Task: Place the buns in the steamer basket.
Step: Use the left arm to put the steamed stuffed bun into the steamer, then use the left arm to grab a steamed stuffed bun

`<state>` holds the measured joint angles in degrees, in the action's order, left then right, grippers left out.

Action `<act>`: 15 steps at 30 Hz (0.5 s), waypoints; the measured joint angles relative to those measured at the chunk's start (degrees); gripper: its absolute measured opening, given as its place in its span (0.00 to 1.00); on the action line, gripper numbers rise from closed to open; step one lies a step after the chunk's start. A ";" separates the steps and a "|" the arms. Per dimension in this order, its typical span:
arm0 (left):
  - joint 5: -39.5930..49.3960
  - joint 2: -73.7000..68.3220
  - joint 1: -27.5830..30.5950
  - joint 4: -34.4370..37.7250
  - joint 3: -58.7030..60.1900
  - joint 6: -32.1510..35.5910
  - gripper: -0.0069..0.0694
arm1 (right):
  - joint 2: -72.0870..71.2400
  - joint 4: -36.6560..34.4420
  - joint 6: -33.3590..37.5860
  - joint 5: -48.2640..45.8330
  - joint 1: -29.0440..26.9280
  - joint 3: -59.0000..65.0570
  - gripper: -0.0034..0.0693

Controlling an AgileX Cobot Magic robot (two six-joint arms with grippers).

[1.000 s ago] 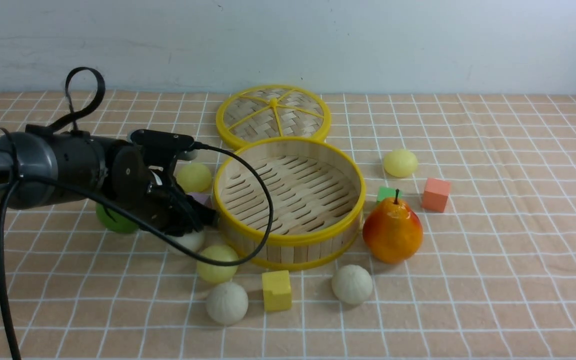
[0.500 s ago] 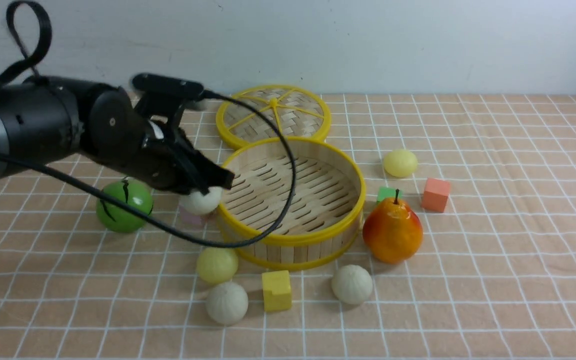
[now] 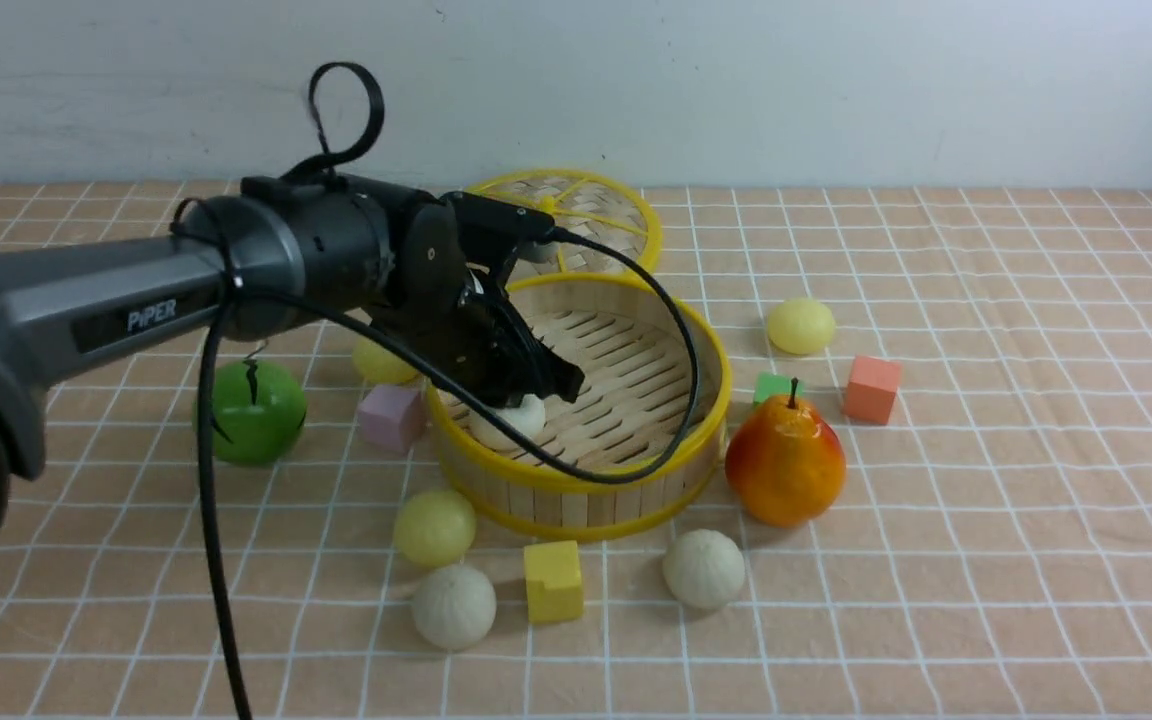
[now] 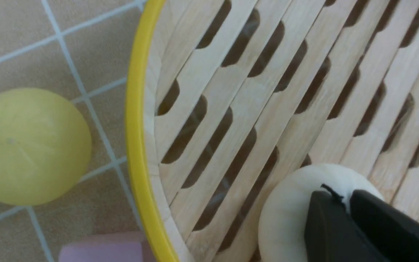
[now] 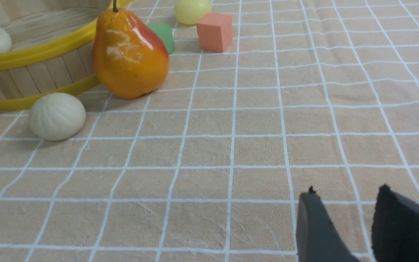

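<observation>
Swung in over the steamer basket (image 3: 576, 478) from outside its left wall, and lower than half a second back: left gripper (image 3: 546, 385), carried bun (image 3: 508, 420) along with it. Down on the basket's slatted floor now, near the left inner wall, that off-white ball, black fingertips (image 4: 326, 225) against its top. Cannot tell whether still pinched or just let go; jaws close together. Unmoved around the basket: all the rest.

Right gripper (image 5: 347, 189) parted, holding nothing, low over the checked cloth (image 5: 253, 145) well right of the basket.

Basket round and shallow, pale wood slats with long slots, glossy yellow rims. Just behind it, flat woven lid (image 3: 606, 215) with yellow spokes. Left of it, smooth yellow bun (image 3: 381, 362), matte pink cube (image 3: 392, 417), shiny green melon ball (image 3: 254, 410). In front, second yellow bun (image 3: 434, 527), pleated off-white bun (image 3: 453, 606), another off-white bun (image 3: 703, 568), yellow cube (image 3: 553, 580). Right of it, glossy orange pear (image 3: 785, 462) just beside the wall, green cube (image 3: 771, 388), orange cube (image 3: 872, 389), third yellow bun (image 3: 800, 325).
</observation>
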<state>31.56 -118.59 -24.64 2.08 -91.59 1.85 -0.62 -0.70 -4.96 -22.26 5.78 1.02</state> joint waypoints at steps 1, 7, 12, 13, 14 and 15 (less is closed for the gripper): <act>0.99 -0.25 0.05 0.00 -1.45 -0.16 0.30 | 0.00 0.00 0.00 0.00 0.00 0.00 0.38; 5.52 2.04 0.32 -3.77 -5.70 -4.72 0.64 | 0.00 0.00 0.00 0.00 0.00 0.00 0.38; 5.24 4.46 3.72 -7.66 -8.40 -10.02 0.72 | 0.00 0.00 0.00 0.00 0.00 0.00 0.38; 5.01 4.27 4.83 -7.72 -8.46 -10.44 0.71 | 0.00 0.00 0.00 0.00 0.00 0.00 0.38; 4.91 3.69 5.86 -7.84 -8.48 -10.71 0.70 | 0.00 0.00 0.00 0.00 0.00 0.00 0.38; 4.85 3.38 6.26 -7.84 -8.48 -10.77 0.69 | 0.00 0.00 0.00 0.00 0.00 0.00 0.38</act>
<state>36.41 -115.21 -18.38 -5.76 -100.07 -8.92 -0.62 -0.70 -4.96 -22.26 5.78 1.02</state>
